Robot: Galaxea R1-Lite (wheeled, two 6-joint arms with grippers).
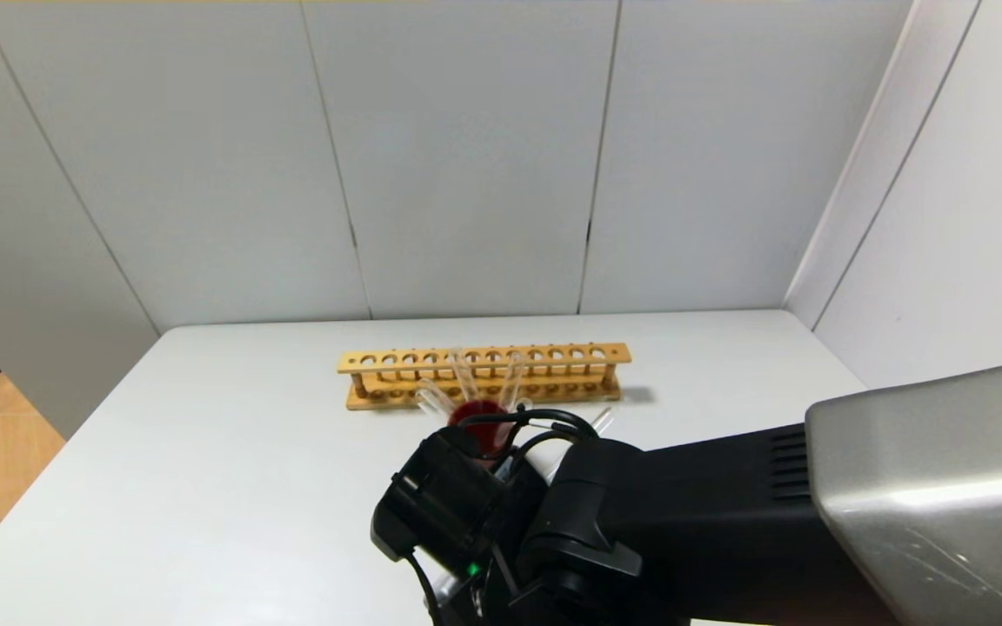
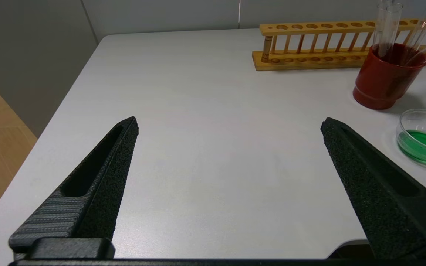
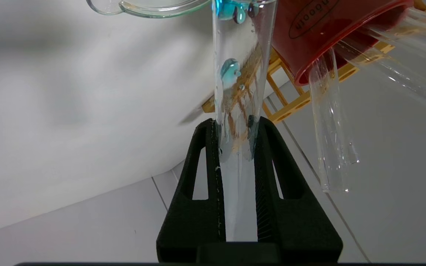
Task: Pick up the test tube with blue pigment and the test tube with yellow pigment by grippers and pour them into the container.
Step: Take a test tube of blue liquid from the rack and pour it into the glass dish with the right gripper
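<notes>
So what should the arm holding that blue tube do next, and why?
Probably hold the tilt a little longer. The right gripper is shut on the blue tube, blue drops cling inside near its mouth at the glass dish, and the dish holds green liquid.

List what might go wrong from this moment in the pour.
1. The right pincer holds the test tube with blue pigment tipped at the container; blue drops cling inside, so some may fall outside the rim on withdrawal.
2. The red beaker and its clear tubes stand close beside it; a swing could knock them.
3. The container already holds green liquid and is shallow, so splashing seems possible.
</notes>
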